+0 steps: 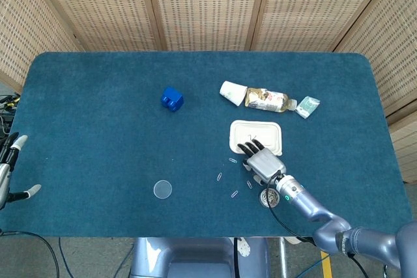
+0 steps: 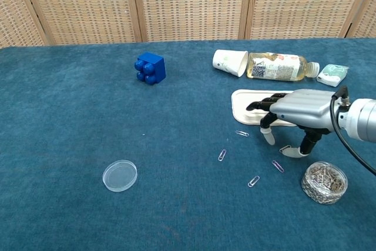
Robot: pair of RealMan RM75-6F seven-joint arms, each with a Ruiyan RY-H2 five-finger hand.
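Right hand [image 2: 294, 113] low over the blue-carpeted worktop [image 1: 98, 128], palm down, fingers spread and bent downward, grasping nothing. Its dark fingertips [image 2: 254, 106] lie over the near edge of the flat white tray [image 2: 249, 99]; whether they touch the tray cannot be told. In the head view the same hand [image 1: 262, 159] overlaps the tray's [image 1: 267, 131] lower rim, the forearm running toward the lower right.

Loose paper clips lie scattered just beside and below the hand: one [image 2: 242, 133] near the tray's front-left corner, one [image 2: 222, 155] further left, one [image 2: 254, 181] nearest the camera, one [image 2: 278, 166] just under the thumb side, and one [image 2: 285, 149] partly hidden by the hand. The thumb tip (pale, pointing left) hangs close above this last clip; contact cannot be told. A small round tub of clips [image 2: 324, 183] stands to the right, near the hand but apart from it.

Behind the tray, a paper cup [image 2: 230, 62] lies on its side, mouth against a plastic bottle [image 2: 277, 66] also lying down, with a small pale-green packet [image 2: 332, 74] at the bottle's cap end. A blue toy block [image 2: 150, 67] sits well apart to the left; a clear round lid [image 2: 120, 175] lies alone at front left.

Left hand [image 1: 8, 170] at the worktop's far left edge, largely cut off, fingers apart and holding nothing.
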